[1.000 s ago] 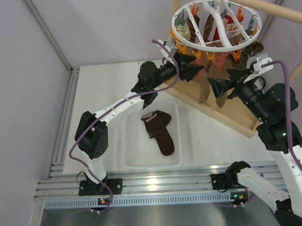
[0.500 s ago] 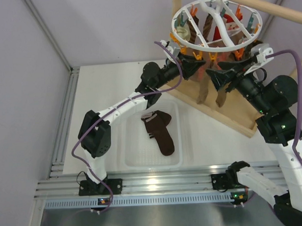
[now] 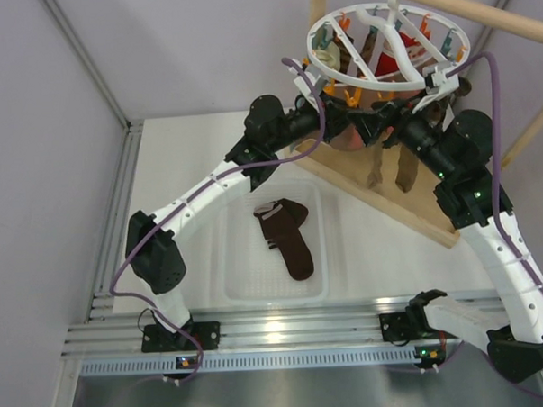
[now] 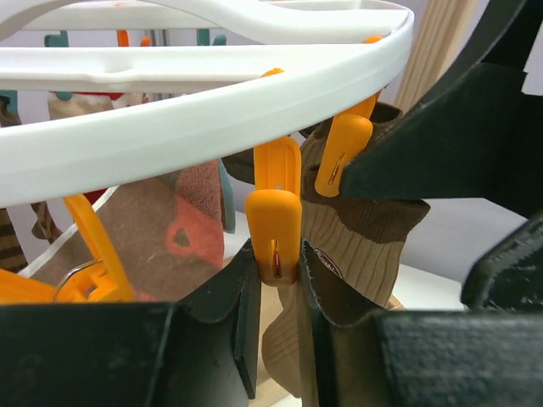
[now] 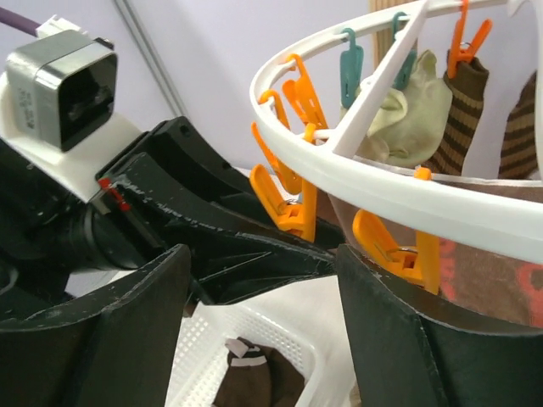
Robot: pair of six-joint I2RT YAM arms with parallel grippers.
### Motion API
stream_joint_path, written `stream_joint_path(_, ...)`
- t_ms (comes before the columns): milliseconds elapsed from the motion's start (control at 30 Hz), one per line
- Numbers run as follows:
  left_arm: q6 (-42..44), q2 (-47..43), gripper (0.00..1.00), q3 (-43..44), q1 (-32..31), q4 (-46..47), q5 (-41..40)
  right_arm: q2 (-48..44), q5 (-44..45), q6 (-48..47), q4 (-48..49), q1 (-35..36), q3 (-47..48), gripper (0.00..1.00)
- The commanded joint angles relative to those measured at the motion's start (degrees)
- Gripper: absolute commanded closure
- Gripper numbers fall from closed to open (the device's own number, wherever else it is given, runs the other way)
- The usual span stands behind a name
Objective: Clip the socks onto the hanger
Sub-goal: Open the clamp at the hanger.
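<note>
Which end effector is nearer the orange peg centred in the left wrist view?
The left end effector: its fingers close on the peg from both sides; the right end effector hangs open beside it.

Robot test lab, a small work cell with plain pale walls and metal corner posts, left arm and right arm bolted to slotted aluminium rails, purple cables trailing from them, white table, rough wooden stand
</note>
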Motion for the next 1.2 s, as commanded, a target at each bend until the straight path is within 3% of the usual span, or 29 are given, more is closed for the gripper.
stream_joint_path(0, 2.8, -3.3, 1.00, 2.5, -0.8, -4.8, 1.2, -0.3, 3.8, 2.1, 3.4, 0.8, 1.5, 0.29)
stream_joint_path(200, 3.8, -3.4, 1.00, 2.6, -1.9, -5.5, 1.5, 0.6, 7.9, 2.8, 7.7, 1.2, -0.2, 0.27)
stream_joint_path(800, 3.7, -2.0, 1.00, 4.7, -3.4, -7.5, 4.7, 3.8, 6.5, 2.0, 12.4, 2.1, -1.4, 0.28)
stream_joint_path(1167, 1.7, -1.4, 1.00, 5.0, -3.7, -8.4, 9.7, 5.4, 3.4, 5.2, 15.2, 2.2, -1.1, 0.43)
